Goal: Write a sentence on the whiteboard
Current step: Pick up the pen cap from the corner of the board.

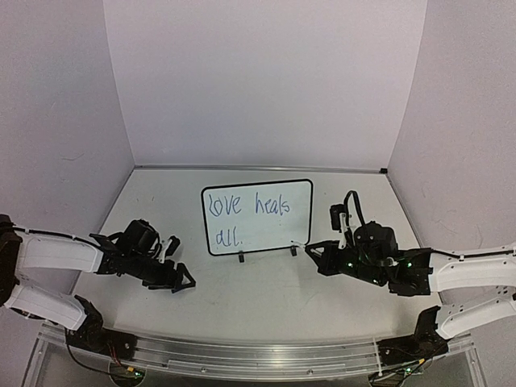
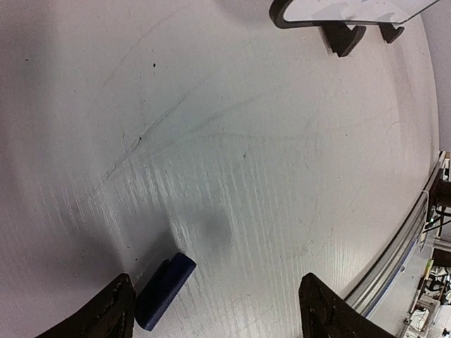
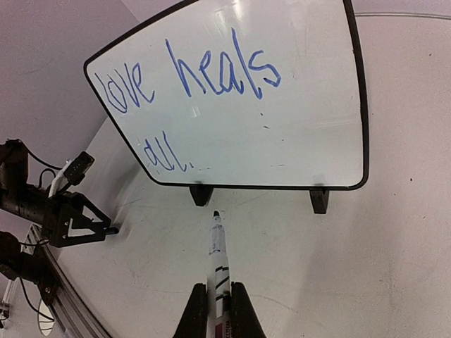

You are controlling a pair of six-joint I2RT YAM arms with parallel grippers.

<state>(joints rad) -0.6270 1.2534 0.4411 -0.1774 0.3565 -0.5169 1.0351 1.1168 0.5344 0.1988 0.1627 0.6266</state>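
The whiteboard stands upright on two black feet at mid-table, its face toward the arms. The sentence reads "love heals all." in blue, in two lines; in the right wrist view the sentence fills the left and middle of the whiteboard. My right gripper is shut on a white marker, whose uncapped tip points at the board's left foot, short of it. My left gripper hangs open low over the table. A dark blue cap lies loose beside its left finger.
An aluminium rail runs along the table's near edge, and the same rail is close to the left gripper's right side. White walls enclose the table on three sides. The left arm shows at the left of the right wrist view.
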